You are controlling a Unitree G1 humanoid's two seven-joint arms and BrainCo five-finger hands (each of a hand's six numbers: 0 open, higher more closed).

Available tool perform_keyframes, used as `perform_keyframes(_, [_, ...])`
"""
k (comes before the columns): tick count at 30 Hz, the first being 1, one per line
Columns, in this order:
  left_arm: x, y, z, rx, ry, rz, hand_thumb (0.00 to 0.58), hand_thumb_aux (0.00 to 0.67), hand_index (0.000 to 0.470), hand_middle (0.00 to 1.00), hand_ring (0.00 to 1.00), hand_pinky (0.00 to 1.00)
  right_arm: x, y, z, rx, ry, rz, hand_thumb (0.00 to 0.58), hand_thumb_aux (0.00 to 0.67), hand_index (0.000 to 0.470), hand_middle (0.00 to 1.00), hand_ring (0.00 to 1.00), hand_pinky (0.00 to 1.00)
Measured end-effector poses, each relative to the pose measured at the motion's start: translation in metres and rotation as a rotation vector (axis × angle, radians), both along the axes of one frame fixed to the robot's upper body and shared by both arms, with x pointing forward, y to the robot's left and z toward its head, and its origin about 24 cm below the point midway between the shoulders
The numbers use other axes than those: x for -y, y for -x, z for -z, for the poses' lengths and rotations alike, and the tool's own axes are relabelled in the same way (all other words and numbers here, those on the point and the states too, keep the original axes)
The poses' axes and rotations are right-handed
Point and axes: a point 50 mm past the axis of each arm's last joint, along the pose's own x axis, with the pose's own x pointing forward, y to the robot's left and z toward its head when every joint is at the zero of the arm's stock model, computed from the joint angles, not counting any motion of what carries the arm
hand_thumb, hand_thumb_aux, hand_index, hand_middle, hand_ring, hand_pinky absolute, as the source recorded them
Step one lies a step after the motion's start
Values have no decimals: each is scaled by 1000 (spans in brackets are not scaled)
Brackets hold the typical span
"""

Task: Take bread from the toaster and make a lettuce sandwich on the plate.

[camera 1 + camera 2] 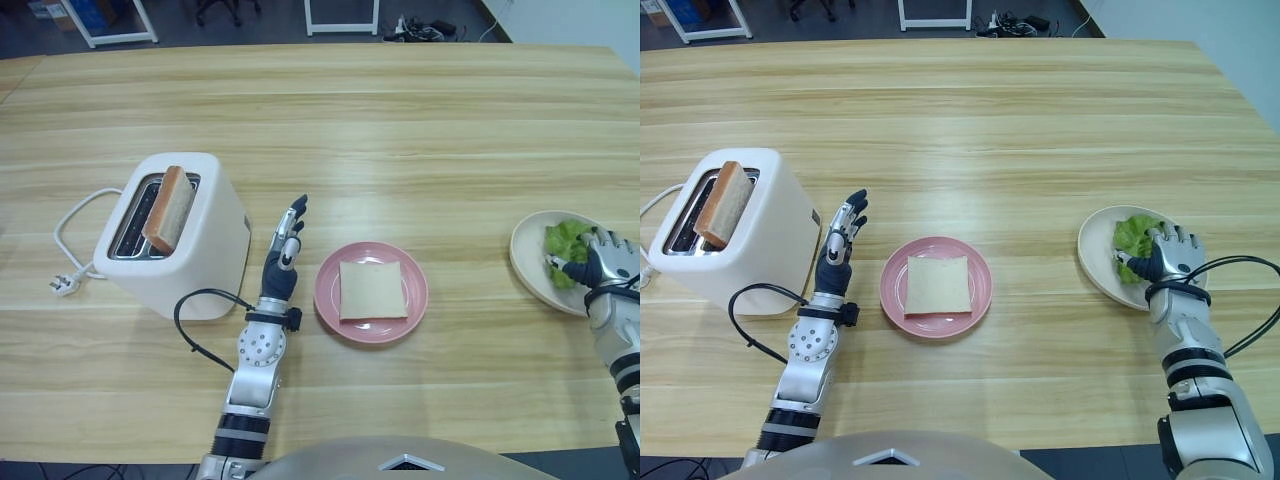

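Observation:
A white toaster (190, 250) stands at the left with one bread slice (169, 208) sticking up from a slot. A pink plate (330, 300) in the middle holds a flat bread slice (372, 290). My left hand (285, 245) is held upright between toaster and plate, fingers straight, holding nothing. At the right, a cream plate (1095, 255) carries green lettuce (1132, 234). My right hand (1170, 254) rests on that plate with its fingers spread open at the lettuce.
The toaster's white cord and plug (64, 283) trail off to the left. A black cable (195, 325) loops from my left forearm beside the toaster's front. Bare wooden table (400, 150) stretches behind the plates.

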Motion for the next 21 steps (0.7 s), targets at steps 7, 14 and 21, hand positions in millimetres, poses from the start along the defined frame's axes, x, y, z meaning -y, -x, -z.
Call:
perform_keyframes(7, [1, 1, 1, -10, 3, 0, 0, 0, 0, 0, 0, 0, -6, -12, -1, 20, 3, -35, 580, 670, 470, 0, 0, 0])
perform_keyframes(14, [2, 2, 3, -16, -1, 1, 0, 0, 0, 0, 0, 0, -11, -10, -3, 58, -6, -67, 580, 670, 470, 0, 0, 0])
perform_keyframes(21, [2, 2, 3, -16, -3, 2, 0, 0, 0, 0, 0, 0, -48, -10, -46, 270, -44, -223, 580, 670, 470, 0, 0, 0])
